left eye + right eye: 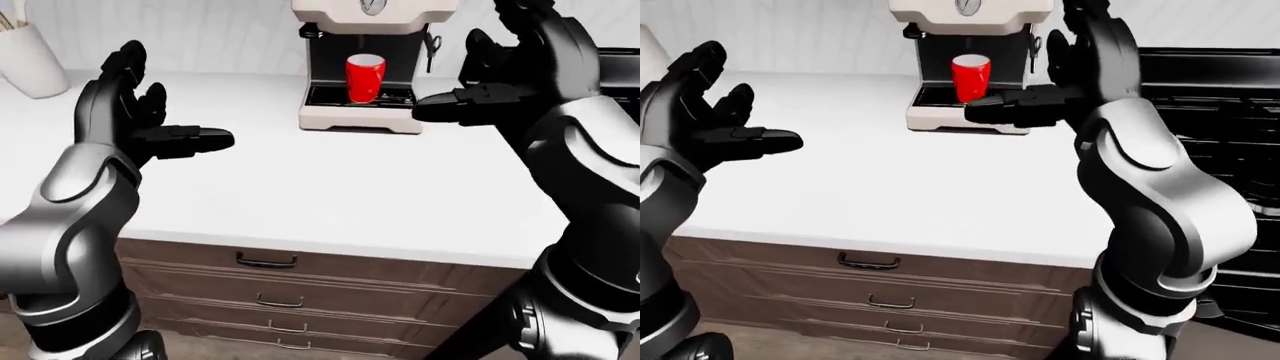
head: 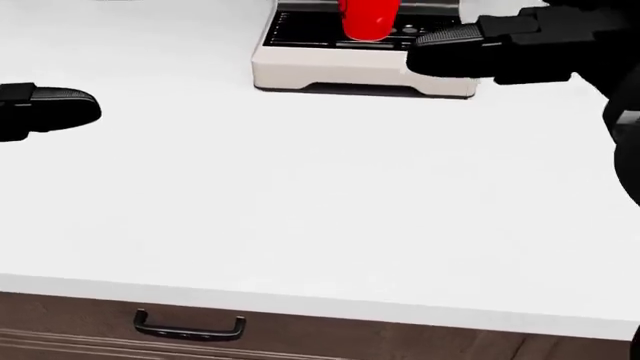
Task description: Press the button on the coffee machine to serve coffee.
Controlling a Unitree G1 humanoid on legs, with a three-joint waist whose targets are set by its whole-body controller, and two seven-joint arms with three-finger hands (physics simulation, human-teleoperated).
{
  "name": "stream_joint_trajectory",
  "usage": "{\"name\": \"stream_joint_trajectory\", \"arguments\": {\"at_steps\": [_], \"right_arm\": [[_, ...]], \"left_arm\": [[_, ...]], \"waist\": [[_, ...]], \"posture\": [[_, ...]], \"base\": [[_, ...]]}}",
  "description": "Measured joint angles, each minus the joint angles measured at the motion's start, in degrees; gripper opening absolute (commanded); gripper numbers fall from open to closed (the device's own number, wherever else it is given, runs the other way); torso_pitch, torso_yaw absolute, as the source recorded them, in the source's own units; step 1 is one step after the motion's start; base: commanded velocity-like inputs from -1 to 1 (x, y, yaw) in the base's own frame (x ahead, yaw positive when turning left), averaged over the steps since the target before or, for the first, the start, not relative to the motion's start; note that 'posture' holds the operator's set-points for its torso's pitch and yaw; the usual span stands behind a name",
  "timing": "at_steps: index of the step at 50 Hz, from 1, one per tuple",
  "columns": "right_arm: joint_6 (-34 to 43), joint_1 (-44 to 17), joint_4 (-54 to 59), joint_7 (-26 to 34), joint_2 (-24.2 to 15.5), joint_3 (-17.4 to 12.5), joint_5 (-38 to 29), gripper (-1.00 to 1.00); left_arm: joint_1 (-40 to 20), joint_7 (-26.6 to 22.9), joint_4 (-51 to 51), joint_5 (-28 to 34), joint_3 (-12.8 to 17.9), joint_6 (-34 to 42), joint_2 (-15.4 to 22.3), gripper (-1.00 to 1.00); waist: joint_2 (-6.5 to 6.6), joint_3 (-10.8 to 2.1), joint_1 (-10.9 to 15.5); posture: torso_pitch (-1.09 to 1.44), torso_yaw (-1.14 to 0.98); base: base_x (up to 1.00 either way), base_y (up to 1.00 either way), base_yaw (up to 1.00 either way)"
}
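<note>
A cream coffee machine (image 1: 362, 67) stands at the top middle of the white counter (image 1: 300, 180). A red cup (image 1: 364, 77) sits on its drip tray under the spout. Its top panel is cut off by the view's edge, and I cannot make out the button. My right hand (image 1: 490, 71) is open, raised just right of the machine, with one finger (image 1: 450, 105) pointing left near the tray. My left hand (image 1: 150, 112) is open and empty, held over the counter's left part, well away from the machine.
A white utensil holder (image 1: 28, 60) stands at the counter's far left. A black stove (image 1: 1210, 97) lies right of the counter in the right-eye view. Brown drawers with dark handles (image 1: 266, 262) run below the counter edge.
</note>
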Motion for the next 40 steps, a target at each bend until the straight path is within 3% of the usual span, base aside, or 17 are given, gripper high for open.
{"name": "stream_joint_trajectory", "arguments": {"at_steps": [4, 6, 7, 10, 13, 16, 17, 18, 21, 23, 30, 31, 36, 40], "right_arm": [[-0.61, -0.64, -0.78, -0.22, -0.17, -0.40, -0.13, 1.00], [-0.91, -0.63, -0.69, -0.16, -0.23, -0.34, -0.12, 1.00], [-0.96, -0.49, -0.59, -0.14, -0.40, -0.49, -0.11, 1.00], [-0.62, 0.41, 0.04, -0.50, -0.53, -1.37, -0.52, 1.00], [-0.27, 0.53, 0.56, -0.85, -0.39, -1.14, -0.95, 1.00], [-0.62, -0.20, -0.03, -0.65, -0.45, -0.74, -0.73, 1.00], [-0.88, -0.35, -0.36, -0.56, -0.29, -0.69, -0.61, 1.00], [-1.13, -0.02, -0.54, -0.43, -0.05, -0.43, -0.49, 1.00], [-0.65, 0.60, 0.11, -0.09, 0.00, 0.35, -0.11, 1.00], [-0.41, 0.45, 0.18, -0.16, -0.16, 0.10, -0.20, 1.00], [-3.04, 1.07, 1.41, 0.69, -0.57, -0.06, -2.14, 1.00], [-2.86, 1.35, 1.52, 0.65, -0.66, -0.50, -2.38, 1.00], [-1.88, 1.15, 2.04, 0.29, -0.60, -1.04, -3.57, 1.00], [-2.46, 0.68, 1.33, 0.66, -0.63, -1.11, -3.25, 1.00]], "left_arm": [[-0.09, -0.14, -0.37, -0.20, -0.06, -0.37, 0.06, 1.00], [-0.26, -0.14, -0.26, -0.20, -0.04, -0.37, 0.14, 1.00], [-0.26, -0.13, -0.33, -0.18, -0.15, -0.49, -0.15, 1.00], [0.05, -0.46, -0.21, -0.67, -1.42, -0.21, -0.70, 1.00], [0.02, -0.74, -0.06, -1.11, -1.50, 0.21, -0.61, 1.00], [-0.44, -0.55, -0.18, -0.97, -0.69, 0.08, -0.13, 1.00], [-0.83, -0.43, -0.19, -0.98, -0.22, 0.06, 0.17, 1.00], [-1.07, -0.27, 0.05, -0.95, 0.26, 0.00, 0.47, 1.00], [-2.79, 0.20, 3.83, -0.19, 0.00, -0.85, 0.95, 1.00], [-4.72, 0.14, 6.79, 0.51, -1.27, -2.39, 0.93, 1.00], [-8.02, -1.53, 10.14, 0.83, -2.72, -5.80, 0.88, 1.00], [-7.64, -1.59, 9.96, 0.83, -2.95, -5.99, 0.47, 1.00], [-6.80, -2.07, 9.77, 0.64, -4.45, -5.33, -0.32, 1.00], [-6.89, -2.15, 9.04, 1.03, -3.86, -5.45, -0.28, 1.00]], "waist": [[-2.84, 0.11, 0.33], [-4.89, -0.05, 0.57], [-4.96, -0.04, 0.34], [-2.88, 0.92, -0.69], [-1.72, 0.90, -0.64], [0.83, 0.99, -0.52], [1.03, 0.83, -0.34], [0.34, 0.92, 0.11], [0.58, 0.32, 0.49], [0.03, -0.19, 0.36], [-5.13, -0.37, 0.25], [-4.39, 0.10, -0.21], [-3.87, 1.13, -0.40], [-2.08, 1.94, -0.75]], "posture": [[0.00, 0.00], [0.00, 0.00], [0.00, 0.00], [0.00, 0.00], [0.00, 0.00], [0.00, 0.00], [0.00, 0.00], [0.00, 0.00], [0.00, 0.00], [0.00, 0.00], [0.00, 0.00], [0.00, 0.00], [0.00, 0.00], [0.00, 0.00]], "base": [[0.11, 0.00, 0.00], [0.11, -0.02, 0.00], [0.11, -0.14, 0.00], [0.11, -0.15, 0.00], [0.11, -0.14, 0.00], [0.11, -0.12, 0.00], [0.10, -0.11, 0.00], [0.09, -0.11, 0.00], [0.10, -0.11, 0.00], [0.09, -0.11, 0.00], [0.09, -0.11, 0.00], [0.09, -0.12, 0.00], [0.01, -0.03, 0.00], [0.00, 0.00, 0.00]]}}
